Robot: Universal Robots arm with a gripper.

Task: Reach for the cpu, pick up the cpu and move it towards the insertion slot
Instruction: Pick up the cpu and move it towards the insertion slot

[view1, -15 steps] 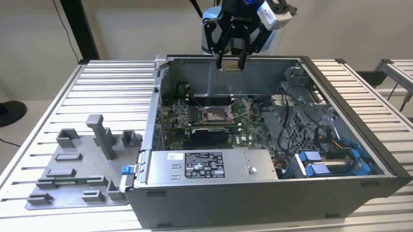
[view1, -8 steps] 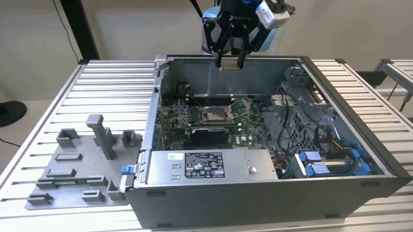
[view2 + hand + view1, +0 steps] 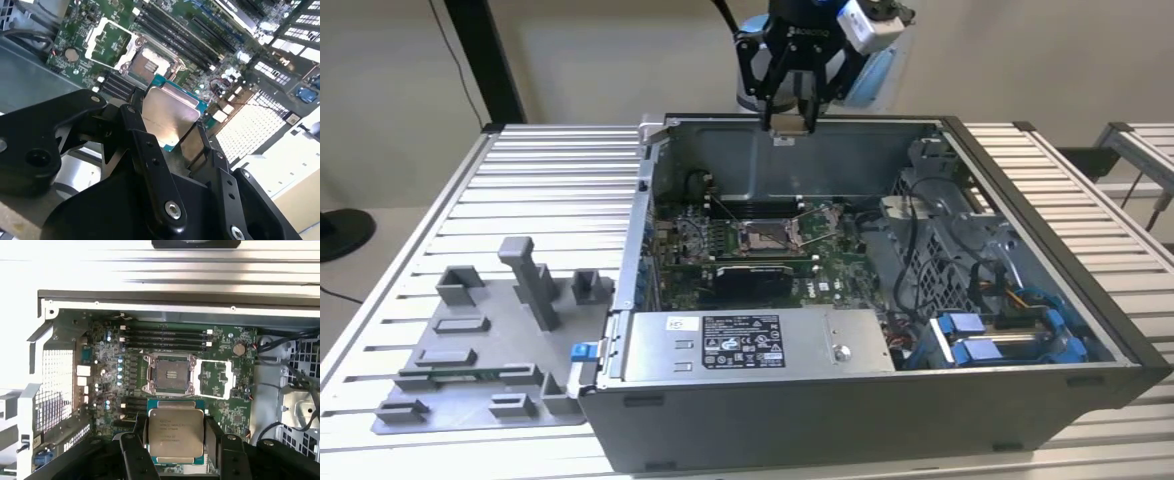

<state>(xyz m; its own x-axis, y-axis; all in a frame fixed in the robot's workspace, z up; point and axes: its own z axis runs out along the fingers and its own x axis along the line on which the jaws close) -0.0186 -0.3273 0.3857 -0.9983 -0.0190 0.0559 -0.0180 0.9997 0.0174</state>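
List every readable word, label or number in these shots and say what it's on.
Nothing can be quoted; every text here is illegible.
cpu lid, first wrist view: several printed lines, not legible.
Black label on the power supply, exterior view: white print and symbols, not legible.
Small white sticker beside that label: not legible.
Motherboard: no legible markings.

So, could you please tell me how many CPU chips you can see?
1: the cpu, held in the gripper over the computer case; the insertion slot is empty.
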